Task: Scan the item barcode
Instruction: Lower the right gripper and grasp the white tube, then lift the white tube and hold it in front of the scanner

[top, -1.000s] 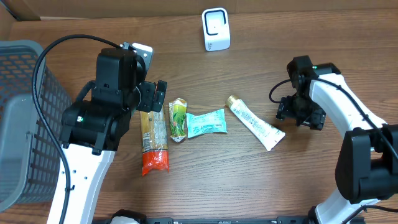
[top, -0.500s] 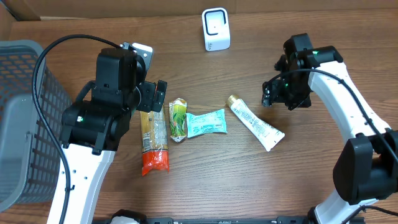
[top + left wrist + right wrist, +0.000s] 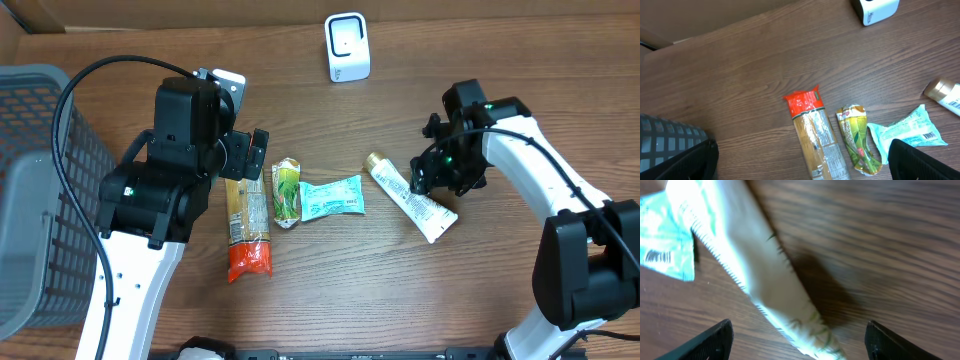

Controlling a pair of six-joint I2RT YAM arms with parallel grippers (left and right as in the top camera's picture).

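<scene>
My right gripper (image 3: 436, 172) sits at the centre right of the overhead frame, directly over the lower half of the tube (image 3: 395, 187). Its jaws stand wide apart and hold nothing. In the right wrist view, which is blurred, my two fingers (image 3: 705, 342) occupy the lower corners and the white tube runs diagonally from upper left to lower centre between them, with table showing on both sides. I cannot tell whether either finger touches it. The tube lies flat on the table (image 3: 330, 290) just right of centre, its gold cap toward the upper left and its flat end toward the lower right. The scanner (image 3: 347, 47) stands upright at the top centre, well apart from the tube. My left gripper (image 3: 250, 158) hangs at the centre left, jaws fully spread and empty, above the upper end of the pasta packet (image 3: 247, 225). To the right of that packet lie a green pouch (image 3: 286, 192) and then a teal packet (image 3: 332, 197), the two touching. A grey basket (image 3: 40, 200) fills the left edge.
</scene>
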